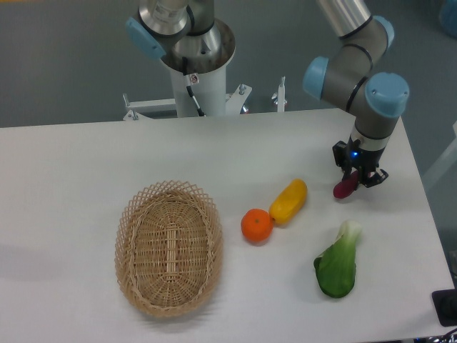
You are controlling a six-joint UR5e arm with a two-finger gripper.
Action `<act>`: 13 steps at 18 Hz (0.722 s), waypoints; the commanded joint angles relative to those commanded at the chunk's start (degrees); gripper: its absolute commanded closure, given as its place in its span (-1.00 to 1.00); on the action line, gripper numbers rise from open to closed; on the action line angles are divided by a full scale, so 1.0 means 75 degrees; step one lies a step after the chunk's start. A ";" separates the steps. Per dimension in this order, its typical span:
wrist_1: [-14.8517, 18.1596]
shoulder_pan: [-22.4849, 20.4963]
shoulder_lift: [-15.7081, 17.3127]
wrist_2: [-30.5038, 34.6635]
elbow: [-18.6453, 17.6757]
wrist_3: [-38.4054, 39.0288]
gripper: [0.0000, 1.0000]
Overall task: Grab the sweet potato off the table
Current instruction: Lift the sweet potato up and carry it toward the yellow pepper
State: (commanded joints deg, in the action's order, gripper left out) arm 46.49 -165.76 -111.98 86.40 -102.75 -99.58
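Now, with the gripper (358, 179) clamped on the sweet potato (345, 187) right of the yellow vegetable (288, 201), I lift straight up.

Woven wicker basket (169, 246), matt table (86, 157)

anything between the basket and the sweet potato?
Yes: in the camera view, the orange and yellow vegetable lie between the basket and sweet potato.
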 joint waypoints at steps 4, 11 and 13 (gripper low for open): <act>0.0596 0.0280 0.0516 -0.0198 0.0269 0.0187 0.34; 0.1278 0.1053 0.0775 -0.0867 0.1241 0.2211 0.34; 0.1290 0.1381 0.0740 -0.0856 0.1464 0.2822 0.34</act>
State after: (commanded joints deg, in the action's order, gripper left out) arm 56.16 -155.40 -106.43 79.98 -91.77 -78.42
